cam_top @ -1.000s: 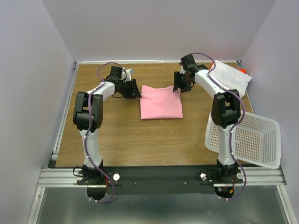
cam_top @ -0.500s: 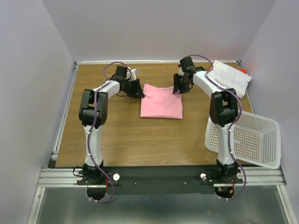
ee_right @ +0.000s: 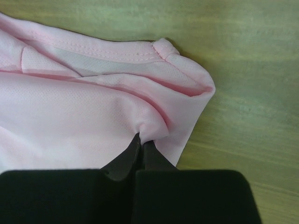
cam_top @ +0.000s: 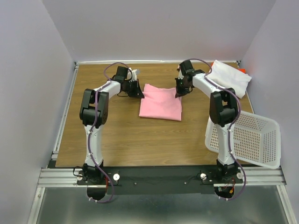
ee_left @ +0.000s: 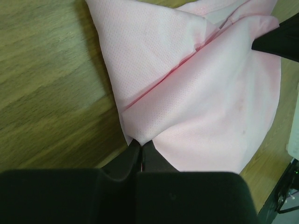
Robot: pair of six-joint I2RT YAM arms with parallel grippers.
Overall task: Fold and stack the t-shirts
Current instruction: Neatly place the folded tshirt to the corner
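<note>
Pink t-shirt (cam_top: 161, 103) lies folded toward the far edge of the counter (cam_top: 117, 135); the left gripper (ee_left: 141, 145) and right gripper (ee_right: 141, 140) each pinch a far corner. Lifting both evenly, then drawing toward the near edge, should keep the fold square.
</note>
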